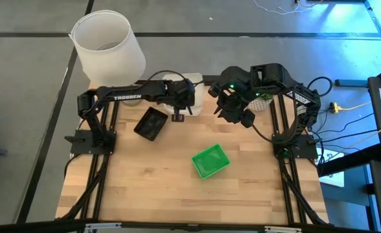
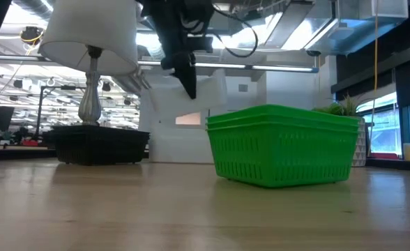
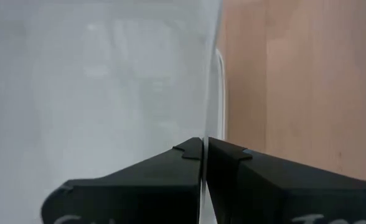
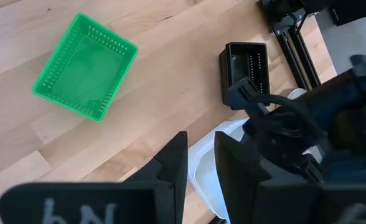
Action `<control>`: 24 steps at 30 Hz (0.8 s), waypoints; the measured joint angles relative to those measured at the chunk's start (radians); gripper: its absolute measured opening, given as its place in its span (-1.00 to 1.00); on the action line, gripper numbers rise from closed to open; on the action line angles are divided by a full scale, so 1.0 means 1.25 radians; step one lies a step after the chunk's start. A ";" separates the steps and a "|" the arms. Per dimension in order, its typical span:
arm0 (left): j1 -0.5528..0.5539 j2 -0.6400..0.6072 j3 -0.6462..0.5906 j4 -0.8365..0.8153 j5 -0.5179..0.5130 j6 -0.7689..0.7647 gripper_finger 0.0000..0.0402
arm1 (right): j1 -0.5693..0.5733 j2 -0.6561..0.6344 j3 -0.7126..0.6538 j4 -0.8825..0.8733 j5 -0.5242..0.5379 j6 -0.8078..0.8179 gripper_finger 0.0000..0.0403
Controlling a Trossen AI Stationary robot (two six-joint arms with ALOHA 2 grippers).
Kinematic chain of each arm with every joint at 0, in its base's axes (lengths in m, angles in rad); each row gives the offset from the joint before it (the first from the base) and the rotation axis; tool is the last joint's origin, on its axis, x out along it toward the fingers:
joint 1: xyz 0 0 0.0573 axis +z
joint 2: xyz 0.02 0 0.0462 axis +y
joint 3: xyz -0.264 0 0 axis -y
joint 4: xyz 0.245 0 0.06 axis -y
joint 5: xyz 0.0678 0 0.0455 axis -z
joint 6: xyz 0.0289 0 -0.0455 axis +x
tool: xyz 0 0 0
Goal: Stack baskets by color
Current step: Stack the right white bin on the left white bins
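Progress is partial, judged from the present layout. Green baskets [image 2: 283,144] appear already nested: the low view shows two rims one inside the other, and the pile stands alone near the table's [image 1: 145,188] middle front. The black mesh basket [image 1: 151,123] rests on the wood toward the left rear, apart from the green pile; whether it is one basket or several cannot be told. White baskets [image 4: 203,168] lie at the rear centre, beneath the left arm. The left gripper [image 3: 205,152] has its jaws closed on the thin rim of a white basket, with the wall passing between the fingertips. The right gripper [image 4: 200,163] hovers to the right of the same white baskets, jaws narrowly parted and holding nothing. Remaining work appears to be the white stack, which is currently in hand; its count cannot be confirmed.
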 joint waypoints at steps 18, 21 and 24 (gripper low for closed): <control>0.046 0.032 0.074 -0.112 0.084 -0.037 -1.00 | -0.001 0.000 0.000 0.000 0.000 0.000 -0.60; 0.044 0.044 0.072 -0.125 0.085 -0.035 -1.00 | -0.001 0.000 0.000 0.000 0.000 0.000 -0.60; 0.039 0.054 0.072 -0.130 0.077 -0.035 -1.00 | -0.001 0.000 0.000 0.000 0.000 0.000 -0.60</control>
